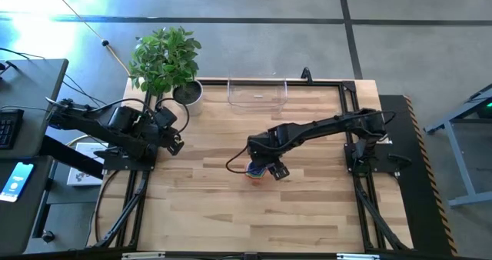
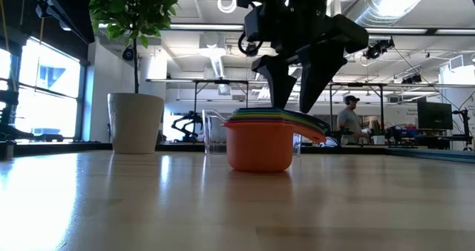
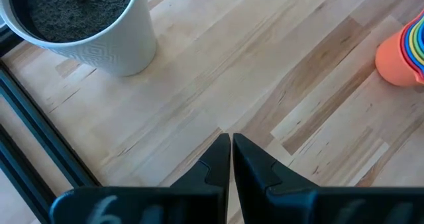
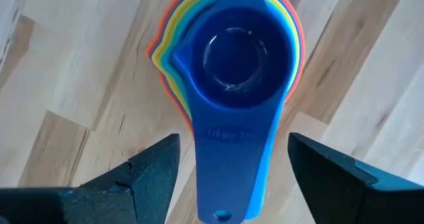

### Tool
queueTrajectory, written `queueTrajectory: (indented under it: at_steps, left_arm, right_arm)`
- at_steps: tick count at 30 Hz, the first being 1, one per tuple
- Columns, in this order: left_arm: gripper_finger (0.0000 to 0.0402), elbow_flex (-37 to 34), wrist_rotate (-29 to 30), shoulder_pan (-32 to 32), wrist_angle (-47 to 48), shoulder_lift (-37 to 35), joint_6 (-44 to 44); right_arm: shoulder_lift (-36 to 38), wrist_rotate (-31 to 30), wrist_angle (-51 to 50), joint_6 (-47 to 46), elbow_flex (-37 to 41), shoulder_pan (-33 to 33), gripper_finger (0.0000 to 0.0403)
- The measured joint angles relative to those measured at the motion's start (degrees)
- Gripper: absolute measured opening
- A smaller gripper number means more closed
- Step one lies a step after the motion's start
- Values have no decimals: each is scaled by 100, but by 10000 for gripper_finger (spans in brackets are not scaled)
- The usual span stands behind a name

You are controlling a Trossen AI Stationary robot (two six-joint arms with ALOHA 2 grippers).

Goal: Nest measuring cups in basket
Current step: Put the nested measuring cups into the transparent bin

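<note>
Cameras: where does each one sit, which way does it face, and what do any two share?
High: overhead, straight down; both arms, basket.
Low: table height, facing the room; right gripper open above the measuring cups.
Left wrist: parked at the left edge, over shut fingers; plant pot.
Right wrist: straight down on the stack, handle between open fingers.
All four show the cups.

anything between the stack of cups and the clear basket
No, only bare wood table lies between the nested measuring cups and the basket in the high view; the right arm's link crosses above that stretch.
</note>
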State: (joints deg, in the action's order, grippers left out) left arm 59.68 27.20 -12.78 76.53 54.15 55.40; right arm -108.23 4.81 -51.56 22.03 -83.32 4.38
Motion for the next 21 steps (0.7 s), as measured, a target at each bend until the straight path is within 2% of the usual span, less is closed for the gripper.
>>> queueTrajectory:
  at_steps: [21]
  left_arm:
    - [10,0,0,-1,14,1,-9]
  right_arm:
    - [-402,102,75,-99,25,-113,272]
